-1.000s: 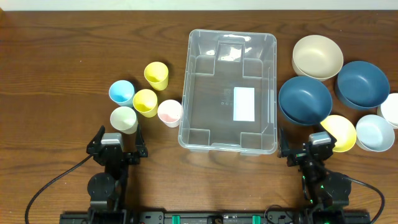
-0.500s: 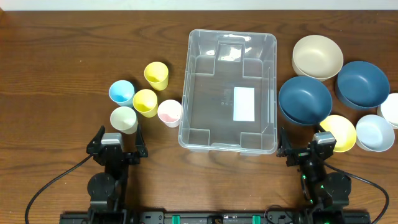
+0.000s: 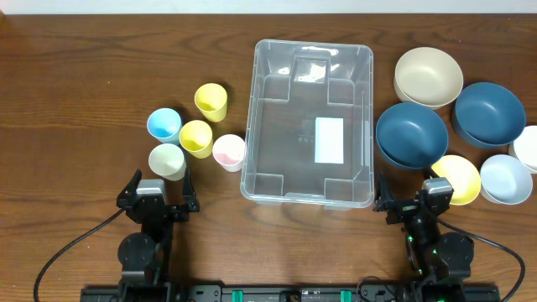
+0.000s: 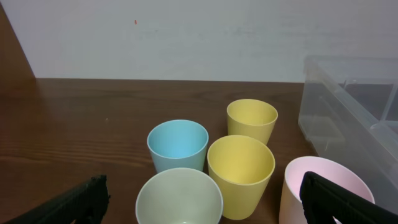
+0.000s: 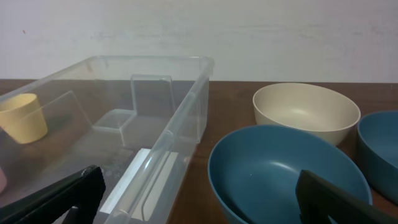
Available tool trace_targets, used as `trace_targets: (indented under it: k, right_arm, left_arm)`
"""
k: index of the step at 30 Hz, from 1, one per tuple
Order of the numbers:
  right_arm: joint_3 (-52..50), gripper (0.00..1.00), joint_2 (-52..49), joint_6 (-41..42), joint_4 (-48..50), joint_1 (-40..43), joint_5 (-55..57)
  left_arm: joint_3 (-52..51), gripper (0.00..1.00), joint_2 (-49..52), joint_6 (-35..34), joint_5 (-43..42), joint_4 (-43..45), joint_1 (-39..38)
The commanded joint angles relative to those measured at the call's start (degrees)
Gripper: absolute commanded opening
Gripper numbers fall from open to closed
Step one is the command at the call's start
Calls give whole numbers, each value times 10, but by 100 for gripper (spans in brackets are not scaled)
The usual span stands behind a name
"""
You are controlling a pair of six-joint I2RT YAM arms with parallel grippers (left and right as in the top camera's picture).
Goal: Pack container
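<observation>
The clear container (image 3: 262,126) stands empty at the table's middle, a white label on its base; it also shows in the right wrist view (image 5: 143,124) and the left wrist view (image 4: 336,106). Left of it stand several cups: blue (image 3: 164,124), two yellow (image 3: 211,101), pale green (image 3: 167,160) and pink (image 3: 228,151). Right of it are bowls: cream (image 3: 428,75), two dark blue (image 3: 411,134), yellow (image 3: 458,178), light blue (image 3: 506,179). My left gripper (image 3: 159,195) is open and empty, just short of the cups. My right gripper (image 3: 414,201) is open and empty, near the dark blue bowl (image 5: 280,168).
A white bowl (image 3: 529,147) sits at the right edge. A pale wall runs behind the table in both wrist views. Bare wood lies to the far left of the cups and along the front edge between the arms.
The right gripper's cable has shifted slightly; nothing else has moved.
</observation>
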State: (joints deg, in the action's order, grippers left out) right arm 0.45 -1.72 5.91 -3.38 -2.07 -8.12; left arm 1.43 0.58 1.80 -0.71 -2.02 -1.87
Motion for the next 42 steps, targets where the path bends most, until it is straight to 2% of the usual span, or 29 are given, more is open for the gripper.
trace_targets:
  k: [1,34,42]
  right_arm:
    - [-1,99,-1,9,-2,6,-7]
    - [-1,99,-1,9,-2,6,-5]
    - [-1,99,-1,165,2,5,-42]
  left_arm:
    - [-12,98,-2,10,-2,-19,2]
    - [-12,98,-2,10,-2,-19,2]
    - [-12,98,-2,10,-2,-19,2]
